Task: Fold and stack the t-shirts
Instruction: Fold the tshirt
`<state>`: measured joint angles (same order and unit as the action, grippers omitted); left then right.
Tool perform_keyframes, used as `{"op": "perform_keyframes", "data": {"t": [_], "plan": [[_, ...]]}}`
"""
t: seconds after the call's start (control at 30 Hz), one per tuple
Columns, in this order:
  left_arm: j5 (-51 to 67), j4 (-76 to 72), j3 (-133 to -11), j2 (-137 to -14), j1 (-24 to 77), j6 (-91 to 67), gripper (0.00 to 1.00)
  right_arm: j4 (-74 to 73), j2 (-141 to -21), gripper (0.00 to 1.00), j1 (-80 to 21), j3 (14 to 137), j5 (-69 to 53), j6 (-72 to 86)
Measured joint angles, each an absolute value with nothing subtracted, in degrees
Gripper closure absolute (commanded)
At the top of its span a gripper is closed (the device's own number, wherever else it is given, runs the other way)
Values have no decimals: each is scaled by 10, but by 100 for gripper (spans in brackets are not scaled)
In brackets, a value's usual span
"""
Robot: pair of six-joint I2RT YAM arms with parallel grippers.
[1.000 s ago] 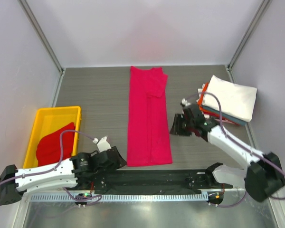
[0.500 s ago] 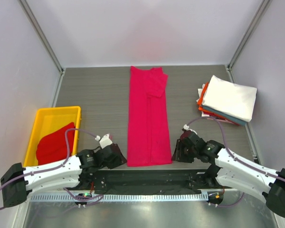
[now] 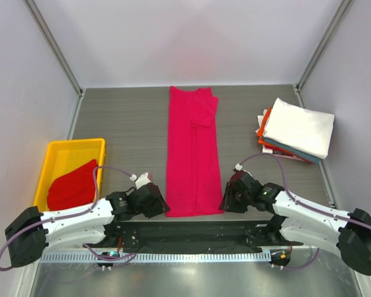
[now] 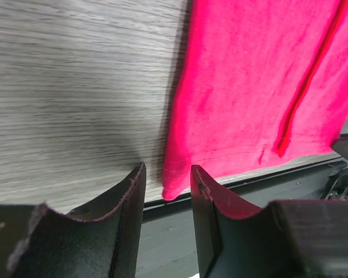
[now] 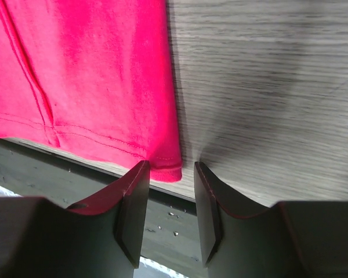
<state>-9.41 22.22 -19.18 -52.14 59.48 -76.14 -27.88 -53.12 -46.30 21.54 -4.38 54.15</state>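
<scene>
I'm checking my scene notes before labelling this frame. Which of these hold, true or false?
1. The pink t-shirt lies as a long narrow strip on the table. True.
2. The red t-shirt tops the folded stack. False: it lies in the yellow tray; the white t-shirt is on top of the stack.
3. The left gripper and the right gripper are each open at a near corner of the pink t-shirt. True.
4. The yellow tray stands on the right side of the table. False: it is on the left; the folded stack is on the right.
</scene>
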Motion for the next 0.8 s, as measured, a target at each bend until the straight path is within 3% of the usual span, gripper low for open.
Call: {"op": "perform_keyframes", "data": {"t": [0.23,0.3,0.37,0.4,0.8], "plan": [[-76,191,-192,-548,595,-761,73,-255,-545,80,-464,208,-55,544],[-73,188,-192,-551,595,-760,80,-252,-545,90,-464,207,-57,543],[-72,188,-192,-555,595,-762,96,-251,-545,99,-464,207,-59,545],[-70,187,-192,-557,595,-761,100,-250,-545,99,-464,207,-60,545],[-62,245,-268,-515,543,-731,100,-303,-490,99,-465,286,-11,542]]}}
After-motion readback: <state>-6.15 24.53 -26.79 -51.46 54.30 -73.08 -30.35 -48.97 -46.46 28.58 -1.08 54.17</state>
